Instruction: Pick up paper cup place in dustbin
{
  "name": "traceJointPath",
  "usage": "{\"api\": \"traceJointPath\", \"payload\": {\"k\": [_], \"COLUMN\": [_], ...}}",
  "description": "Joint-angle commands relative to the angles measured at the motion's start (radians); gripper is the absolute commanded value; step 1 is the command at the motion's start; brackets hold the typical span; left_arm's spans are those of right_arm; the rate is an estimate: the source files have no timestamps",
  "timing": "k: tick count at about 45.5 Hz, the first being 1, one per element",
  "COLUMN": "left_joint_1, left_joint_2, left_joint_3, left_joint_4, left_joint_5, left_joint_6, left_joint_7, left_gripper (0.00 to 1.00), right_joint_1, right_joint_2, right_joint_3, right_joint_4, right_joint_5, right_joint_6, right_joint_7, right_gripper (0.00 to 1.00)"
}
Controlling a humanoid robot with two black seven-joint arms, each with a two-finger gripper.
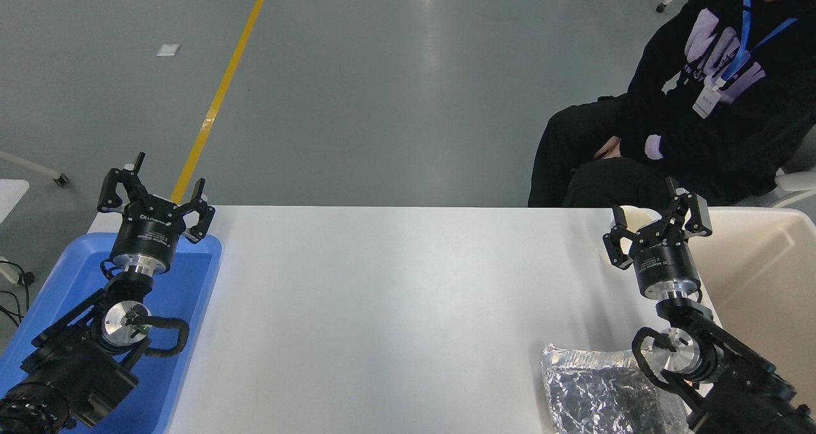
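The paper cup [635, 216] is white with a cream rim. It stands at the table's far right, beside the dustbin's left end, mostly hidden behind my right gripper. A strip of its side shows left of the gripper. My right gripper [650, 214] is open, its fingers on either side of the cup's top, with no firm grip to be seen. The dustbin [765, 274] is a large cream-white tub at the right edge. My left gripper [156, 188] is open and parked over the blue tray at the lower left.
A blue shallow tray [185, 287] lies at the table's left edge under the left arm. A crumpled silver foil bag [593, 389] lies at the front right beside the right arm. A person in black [701, 134] sits at the far right.
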State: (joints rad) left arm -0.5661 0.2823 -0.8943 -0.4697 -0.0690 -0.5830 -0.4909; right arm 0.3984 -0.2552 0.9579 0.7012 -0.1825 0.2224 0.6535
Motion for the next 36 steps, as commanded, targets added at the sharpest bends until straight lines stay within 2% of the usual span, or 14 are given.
{"api": "traceJointPath", "payload": {"k": [1,10,15,24,29,36], "left_joint_1": [0.000,0.000,-0.001,0.000,0.000,-0.001], "left_joint_2": [0.000,0.000,0.000,0.000,0.000,0.000], "left_joint_3": [0.000,0.000,0.000,0.000,0.000,0.000], "left_joint_4": [0.000,-0.001,-0.001,-0.001,-0.001,-0.001], "left_joint_5": [0.000,0.000,0.000,0.000,0.000,0.000], "left_joint_6": [0.000,0.000,-0.001,-0.001,-0.001,-0.001], "left_joint_7": [0.000,0.000,0.000,0.000,0.000,0.000], "left_gripper": [0.99,0.99,0.99,0.99,0.99,0.99], "right_joint_1": [0.004,0.013,0.028,0.218,0.344,0.496], "right_joint_2": [-0.021,-0.074,-0.120,-0.374,-0.429,-0.446], "right_joint_3": [0.001,-0.010,-0.120,-0.558,-0.798,-1.097], "right_joint_4": [0.003,0.043,0.063,0.145,0.152,0.170], "right_joint_5": [0.000,0.011,0.023,0.141,0.160,0.161], "right_joint_6": [0.000,0.002,0.002,0.005,0.005,0.006], "right_joint_7": [0.000,-0.002,-0.002,-0.002,-0.002,-0.002], "right_gripper": [1.00,1.00,1.00,1.00,1.00,1.00]}}
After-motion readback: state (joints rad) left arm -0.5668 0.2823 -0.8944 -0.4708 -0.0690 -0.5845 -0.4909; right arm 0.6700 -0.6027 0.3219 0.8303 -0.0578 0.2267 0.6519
